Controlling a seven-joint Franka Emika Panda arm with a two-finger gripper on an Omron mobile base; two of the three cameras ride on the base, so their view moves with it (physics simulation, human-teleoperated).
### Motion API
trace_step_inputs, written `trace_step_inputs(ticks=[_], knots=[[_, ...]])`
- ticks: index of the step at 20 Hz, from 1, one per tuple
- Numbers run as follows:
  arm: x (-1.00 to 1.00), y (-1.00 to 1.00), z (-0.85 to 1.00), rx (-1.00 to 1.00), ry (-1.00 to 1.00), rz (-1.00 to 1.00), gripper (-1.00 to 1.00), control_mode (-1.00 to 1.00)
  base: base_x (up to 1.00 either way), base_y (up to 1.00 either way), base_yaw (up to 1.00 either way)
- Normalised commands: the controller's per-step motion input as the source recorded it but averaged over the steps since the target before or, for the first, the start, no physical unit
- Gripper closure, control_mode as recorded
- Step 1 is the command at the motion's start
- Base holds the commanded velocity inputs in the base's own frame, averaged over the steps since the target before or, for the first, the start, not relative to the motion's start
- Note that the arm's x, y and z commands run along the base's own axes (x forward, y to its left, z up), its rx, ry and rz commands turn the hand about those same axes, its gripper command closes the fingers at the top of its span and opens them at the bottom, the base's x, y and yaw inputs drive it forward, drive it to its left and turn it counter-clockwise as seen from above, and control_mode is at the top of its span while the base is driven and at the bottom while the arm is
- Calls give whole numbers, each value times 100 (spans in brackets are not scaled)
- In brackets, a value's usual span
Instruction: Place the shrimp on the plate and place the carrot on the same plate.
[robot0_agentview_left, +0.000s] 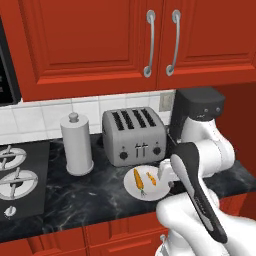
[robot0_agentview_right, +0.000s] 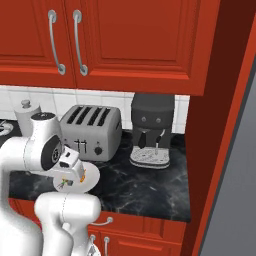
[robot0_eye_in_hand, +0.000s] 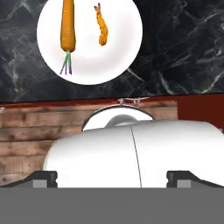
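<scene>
The white plate (robot0_eye_in_hand: 120, 57) lies on the dark marble counter, in front of the toaster. On it are the carrot (robot0_eye_in_hand: 68, 26), with its green end pointing toward the counter's front edge, and beside it the small curved shrimp (robot0_eye_in_hand: 102, 30). In the left base view the carrot (robot0_agentview_left: 138, 180) lies left of the shrimp (robot0_agentview_left: 151, 178) on the plate (robot0_agentview_left: 150, 193). My gripper (robot0_agentview_right: 65, 183) hangs above the plate's front right, open and holding nothing. Its fingertips (robot0_eye_in_hand: 43, 178) stand wide apart in the hand view, clear of both pieces.
A silver toaster (robot0_agentview_left: 134, 136) stands just behind the plate, with a white paper towel roll (robot0_agentview_left: 76, 145) to its left. A black coffee machine (robot0_agentview_right: 151, 127) is at the right, a stove (robot0_agentview_left: 17, 180) at the far left. Red cabinets hang overhead.
</scene>
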Motion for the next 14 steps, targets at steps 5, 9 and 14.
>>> trace_step_inputs(ticks=[5, 9, 14], knots=[[-8, -32, 61, 0, -2, 0, -100, -100, 0, 0, 0], [-12, -9, 50, 0, -5, 0, -100, -100, 0, 0, 0], [-21, 0, 12, 0, -8, 0, -100, -100, 0, 0, 0]])
